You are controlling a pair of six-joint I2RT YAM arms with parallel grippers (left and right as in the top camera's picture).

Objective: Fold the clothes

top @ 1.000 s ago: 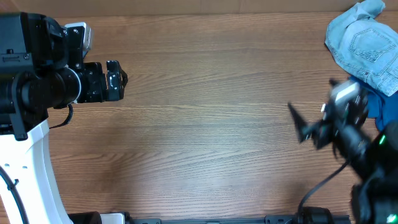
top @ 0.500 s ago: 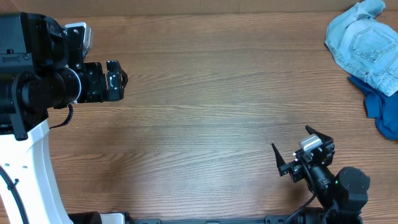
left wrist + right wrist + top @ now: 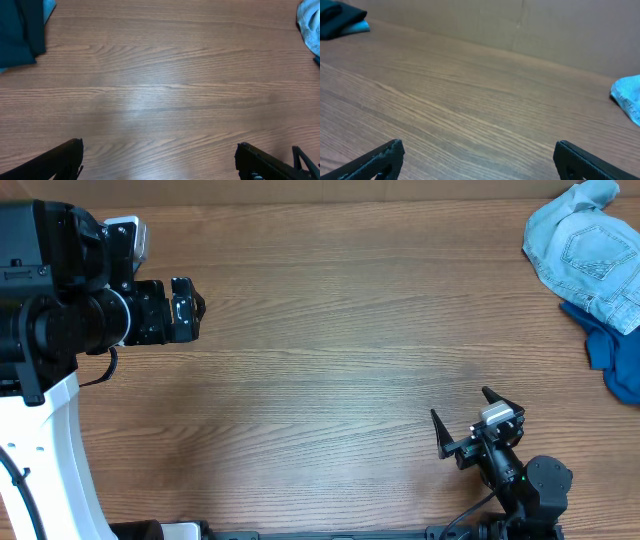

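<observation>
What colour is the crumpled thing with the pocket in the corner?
The denim garment is pale blue; the overhead view shows it best.

Counter (image 3: 330, 380) fills view. Clothes (image 3: 585, 250) heaped at far right corner, top piece overlapping lower piece (image 3: 612, 360) at right edge. Left hand (image 3: 185, 308) over left side, well apart from clothes. Right hand (image 3: 460, 406) near front edge, right of centre, nearer than heap. Another piece (image 3: 20, 30) on counter, upper left in left wrist view.
</observation>
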